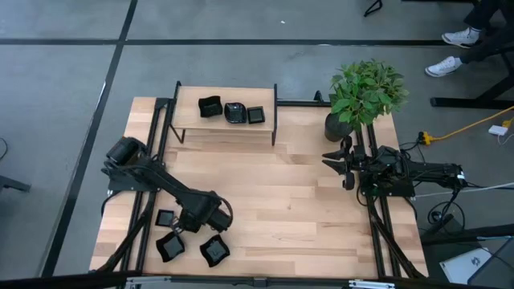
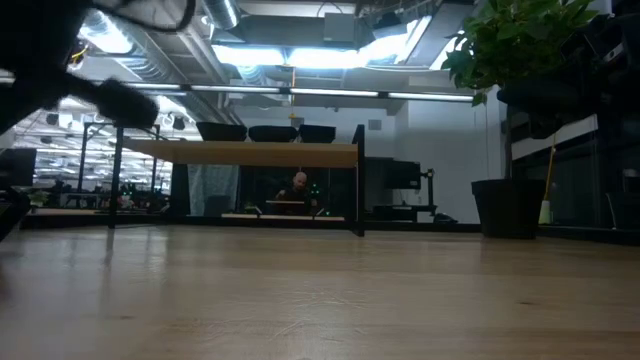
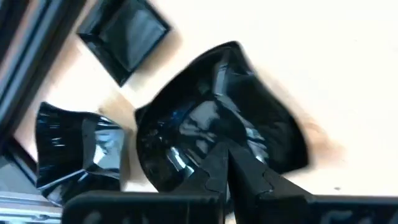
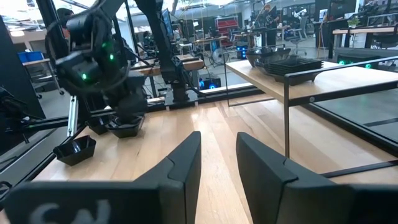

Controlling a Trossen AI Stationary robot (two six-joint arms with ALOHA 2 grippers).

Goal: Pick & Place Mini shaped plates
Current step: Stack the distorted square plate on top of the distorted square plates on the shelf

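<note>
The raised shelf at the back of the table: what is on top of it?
Three small black dishes sit in a row on the shelf. Their exact shapes are hard to tell from above, and the tabletop beneath the shelf is covered.

no readable text, labels, or signs

The table (image 1: 273,201) is pale blond wood in lengthwise planks with faint grain, edged by black metal rails. Three glossy black mini plates (image 1: 233,111) sit on the small light-wood shelf (image 1: 225,120), whose frame is black. Near the table's front left corner, three more glossy black plates (image 1: 214,250) catch bluish-white highlights, clearest on the wavy one (image 3: 217,118) in the left wrist view. The left gripper (image 3: 230,171) and right gripper (image 4: 217,168) are matte black, like both arms. At the table's far right corner, a bright green leafy plant (image 1: 367,91) rises from a dark pot (image 1: 337,127). The surrounding floor is grey with dark lines.
</note>
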